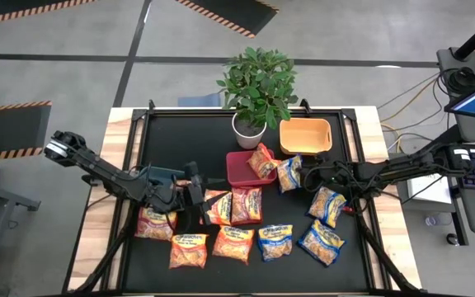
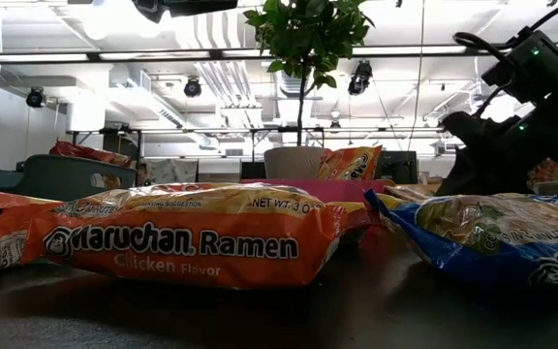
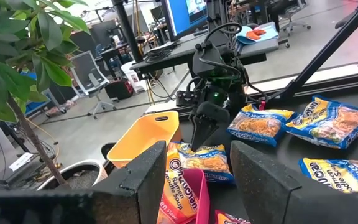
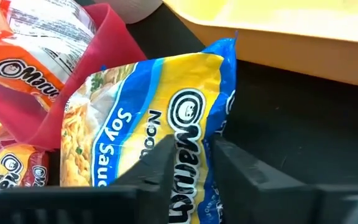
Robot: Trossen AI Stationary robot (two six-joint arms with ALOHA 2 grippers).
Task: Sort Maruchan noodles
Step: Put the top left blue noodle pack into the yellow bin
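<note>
A blue-and-yellow noodle packet [image 1: 289, 174] lies between the red bin [image 1: 239, 169] and the yellow-orange bin [image 1: 305, 136], one side against the red bin's wall [image 4: 73, 81]. My right gripper [image 1: 305, 175] reaches in from the table's right and is shut on that packet. An orange packet [image 1: 262, 160] leans in the red bin. My left gripper [image 1: 195, 191] hangs open above the table's left middle, level and pointing at the bins, with nothing between its fingers [image 3: 148, 180]. Several orange and blue packets lie along the near half of the table. My right gripper pinches the blue-and-yellow packet between its two fingers [image 4: 166, 165] at its right-hand end [image 4: 194, 140], the end nearest the gripper. The fingers slant down from the table's right side. The packet rests on the table, its far side against the red bin.
A potted plant [image 1: 256, 91] stands at the far middle, behind the bins. Orange packets [image 1: 190, 250] and blue packets [image 1: 321, 242] lie spread near the front edge; one blue packet [image 1: 327, 205] lies just below my right arm. Wooden strips border the black mat.
</note>
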